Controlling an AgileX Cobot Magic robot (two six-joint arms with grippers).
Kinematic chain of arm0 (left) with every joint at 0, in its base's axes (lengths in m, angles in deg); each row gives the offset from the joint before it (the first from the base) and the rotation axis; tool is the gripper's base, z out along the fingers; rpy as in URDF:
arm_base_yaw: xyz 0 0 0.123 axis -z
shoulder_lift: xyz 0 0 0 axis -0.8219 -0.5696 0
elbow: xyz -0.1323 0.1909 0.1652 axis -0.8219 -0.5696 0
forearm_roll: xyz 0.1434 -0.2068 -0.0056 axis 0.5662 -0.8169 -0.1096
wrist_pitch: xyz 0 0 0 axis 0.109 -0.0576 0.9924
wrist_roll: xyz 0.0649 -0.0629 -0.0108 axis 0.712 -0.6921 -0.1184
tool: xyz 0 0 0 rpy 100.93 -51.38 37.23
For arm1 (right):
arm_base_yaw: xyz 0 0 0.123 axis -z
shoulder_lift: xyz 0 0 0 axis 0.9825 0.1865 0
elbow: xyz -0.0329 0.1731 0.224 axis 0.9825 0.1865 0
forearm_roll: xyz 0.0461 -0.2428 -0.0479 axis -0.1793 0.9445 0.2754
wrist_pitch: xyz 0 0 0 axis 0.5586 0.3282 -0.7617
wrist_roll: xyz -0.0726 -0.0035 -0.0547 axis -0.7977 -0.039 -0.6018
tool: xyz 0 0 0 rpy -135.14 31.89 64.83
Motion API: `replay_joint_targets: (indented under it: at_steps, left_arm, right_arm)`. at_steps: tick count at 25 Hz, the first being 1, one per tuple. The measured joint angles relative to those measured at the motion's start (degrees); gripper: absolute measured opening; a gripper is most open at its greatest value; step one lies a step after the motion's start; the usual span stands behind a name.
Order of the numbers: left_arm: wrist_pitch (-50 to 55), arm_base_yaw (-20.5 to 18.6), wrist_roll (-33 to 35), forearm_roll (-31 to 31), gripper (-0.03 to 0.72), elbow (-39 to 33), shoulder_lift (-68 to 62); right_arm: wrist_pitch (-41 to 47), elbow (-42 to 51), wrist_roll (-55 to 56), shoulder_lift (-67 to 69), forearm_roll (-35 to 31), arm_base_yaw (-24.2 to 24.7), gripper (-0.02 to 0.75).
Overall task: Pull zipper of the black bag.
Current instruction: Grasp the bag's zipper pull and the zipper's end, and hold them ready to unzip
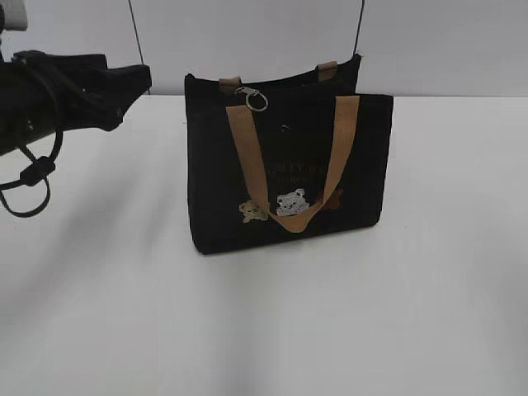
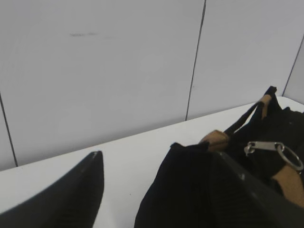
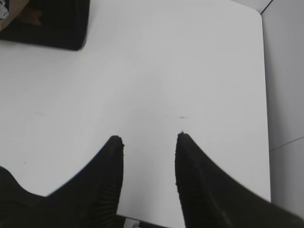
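The black bag stands upright on the white table, with tan handles and bear patches on its face. The zipper, a silver ring on a clasp, sits at the left end of the top seam. It also shows in the left wrist view. My left gripper hovers open and empty just left of the bag's upper left end; its fingers are spread apart. My right gripper is open and empty above bare table. The bag's lower corner is far from it.
The white table carries only the bag. A white panelled wall stands behind it. The table's far edge and corner show in the right wrist view. The right arm is out of the exterior view.
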Motion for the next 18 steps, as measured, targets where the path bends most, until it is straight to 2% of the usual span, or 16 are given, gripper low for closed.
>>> replay_joint_targets:
  at_steps: [4,8,10,15,18]
  left_arm:
    - [-6.11,-6.40,-8.17,12.01,0.519,0.64,-6.12]
    - [-7.98,-12.01,-17.44,27.83,0.495,5.41,-10.91]
    - [-9.17,-12.57,-20.26,33.80,0.490,7.86,-12.83]
    - [-9.90,-12.51,-21.83,37.93,0.489,9.13,-13.92]
    - [-9.81,-12.51,-22.45,42.90,0.489,11.58,-14.99]
  right_arm:
    - [-0.28,-3.11,-3.23,3.57,-0.94,0.00,0.285]
    - [-0.81,-3.80,-7.79,6.36,-3.76,0.00,0.285]
    - [-2.20,-3.80,-10.31,8.06,-5.41,0.00,0.285]
    - [-6.86,-3.80,-11.33,10.58,-6.38,0.00,0.285]
    - [-6.88,-3.80,-11.50,12.55,-7.02,0.00,0.285]
